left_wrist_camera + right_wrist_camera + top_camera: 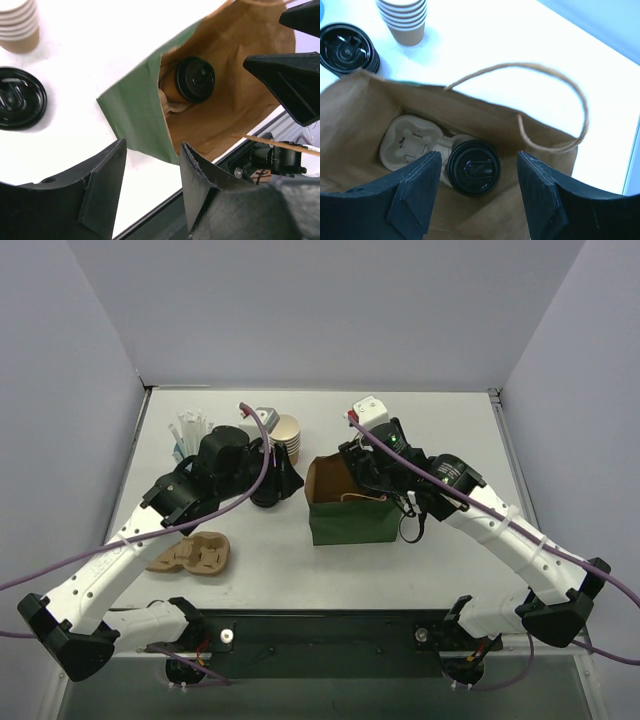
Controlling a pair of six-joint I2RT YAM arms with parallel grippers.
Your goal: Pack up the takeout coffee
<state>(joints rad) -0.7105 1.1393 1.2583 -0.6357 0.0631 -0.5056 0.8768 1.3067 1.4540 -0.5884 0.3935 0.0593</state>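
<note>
The right pincer (pixel 477 156) hangs spread wide and empty over the mouth of the paper bag (pixel 365 100). Directly beneath it, down inside the bag, the takeout coffee (pixel 472 169) sits on a pulp tray (pixel 405 145). The left pincer (pixel 153 145), also open and empty, hovers over the tabletop (pixel 100 50) just beside the bag.

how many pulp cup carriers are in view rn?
2. One pulp carrier lies on the table beside the left arm; a second carrier is inside the paper bag, next to the takeout coffee. Any underneath it would be hidden.
</note>
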